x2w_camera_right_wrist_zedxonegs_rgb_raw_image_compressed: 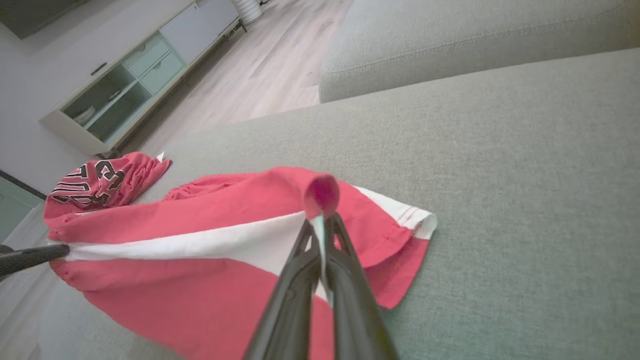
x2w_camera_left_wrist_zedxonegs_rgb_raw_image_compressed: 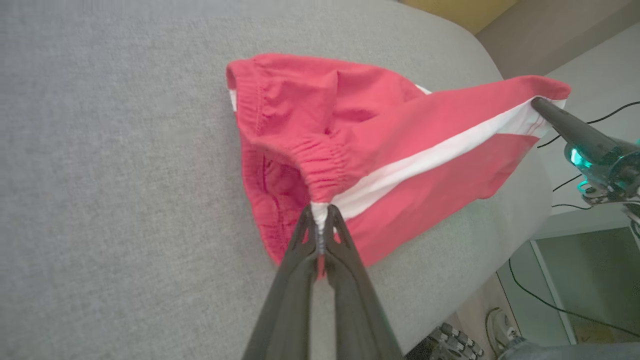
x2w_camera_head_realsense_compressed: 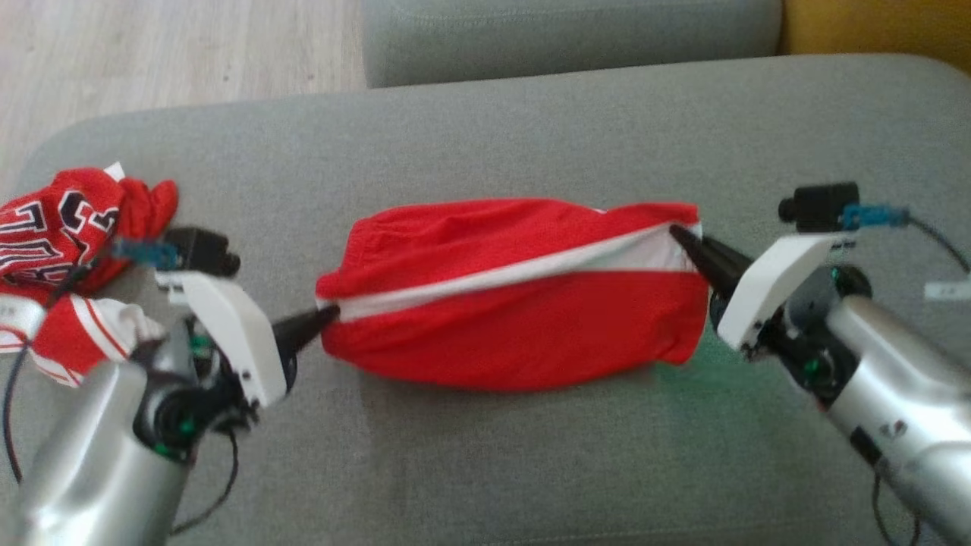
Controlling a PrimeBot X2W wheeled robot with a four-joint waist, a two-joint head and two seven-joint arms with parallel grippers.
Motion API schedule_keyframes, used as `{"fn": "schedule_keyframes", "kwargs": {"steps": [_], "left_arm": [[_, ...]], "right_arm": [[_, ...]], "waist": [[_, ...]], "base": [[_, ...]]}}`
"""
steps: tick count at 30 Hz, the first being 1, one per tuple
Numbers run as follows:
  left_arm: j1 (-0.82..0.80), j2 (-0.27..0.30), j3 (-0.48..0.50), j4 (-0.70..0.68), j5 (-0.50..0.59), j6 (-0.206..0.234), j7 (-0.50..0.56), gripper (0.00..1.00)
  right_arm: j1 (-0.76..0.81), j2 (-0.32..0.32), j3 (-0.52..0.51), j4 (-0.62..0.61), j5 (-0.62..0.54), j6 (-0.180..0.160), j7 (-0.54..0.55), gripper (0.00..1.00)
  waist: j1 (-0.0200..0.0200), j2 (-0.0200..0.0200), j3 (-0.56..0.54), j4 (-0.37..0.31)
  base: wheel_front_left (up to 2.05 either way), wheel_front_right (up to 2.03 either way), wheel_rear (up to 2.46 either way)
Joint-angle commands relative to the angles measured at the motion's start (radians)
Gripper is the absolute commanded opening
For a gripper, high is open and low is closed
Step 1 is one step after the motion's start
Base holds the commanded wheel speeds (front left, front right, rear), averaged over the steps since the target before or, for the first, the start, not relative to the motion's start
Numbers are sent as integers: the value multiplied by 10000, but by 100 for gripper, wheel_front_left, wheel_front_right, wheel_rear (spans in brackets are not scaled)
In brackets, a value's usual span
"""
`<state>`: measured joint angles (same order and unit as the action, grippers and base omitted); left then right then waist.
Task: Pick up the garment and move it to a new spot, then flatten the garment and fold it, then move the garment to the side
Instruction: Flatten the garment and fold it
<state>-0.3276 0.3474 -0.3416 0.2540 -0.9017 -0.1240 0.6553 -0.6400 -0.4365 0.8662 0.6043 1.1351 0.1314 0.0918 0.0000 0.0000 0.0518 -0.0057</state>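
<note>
The red shorts (x2w_camera_head_realsense_compressed: pixel 516 303) lie across the middle of the grey sofa (x2w_camera_head_realsense_compressed: pixel 531 136), pulled out long between the two arms, with a white stripe (x2w_camera_head_realsense_compressed: pixel 523 273) running end to end. The left gripper (x2w_camera_head_realsense_compressed: pixel 322 317) is clamped on the gathered waistband end, right where the stripe meets it. In the left wrist view its fingers (x2w_camera_left_wrist_zedxonegs_rgb_raw_image_compressed: pixel 300 260) pinch a small white tuft of cloth. The right gripper (x2w_camera_head_realsense_compressed: pixel 679 233) is closed on the hem end, also at the stripe, and a fold of red cloth curls over its tips in the right wrist view. The top edge of the shorts looks raised and taut, while the lower part sags onto the sofa. The head view is blurred, so how much rests there is unclear. A red jersey (x2w_camera_head_realsense_compressed: pixel 61 227) with dark lettering lies crumpled at the sofa's left edge, well apart from the shorts.
</note>
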Motion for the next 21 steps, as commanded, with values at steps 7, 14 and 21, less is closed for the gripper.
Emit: {"fn": "schedule_keyframes", "kwargs": {"steps": [7,14,21], "left_arm": [[-3653,-68,513,664,465,111,-232,0],[-6421,-405,520,2323,927,121,-678,0],[-9742,-795,548,4262,1641,88,-2270,0]], "right_arm": [[-2725,-399,68,-329,158,-7,284,0],[-5010,-221,55,200,330,-7,-89,0],[-7829,-129,149,923,82,-7,-1662,0]], "waist": [[0,0,1438,-19],[0,0,2491,-85],[0,0,3392,-83]], "base": [[0,0,0],[0,0,0],[0,0,0]]}}
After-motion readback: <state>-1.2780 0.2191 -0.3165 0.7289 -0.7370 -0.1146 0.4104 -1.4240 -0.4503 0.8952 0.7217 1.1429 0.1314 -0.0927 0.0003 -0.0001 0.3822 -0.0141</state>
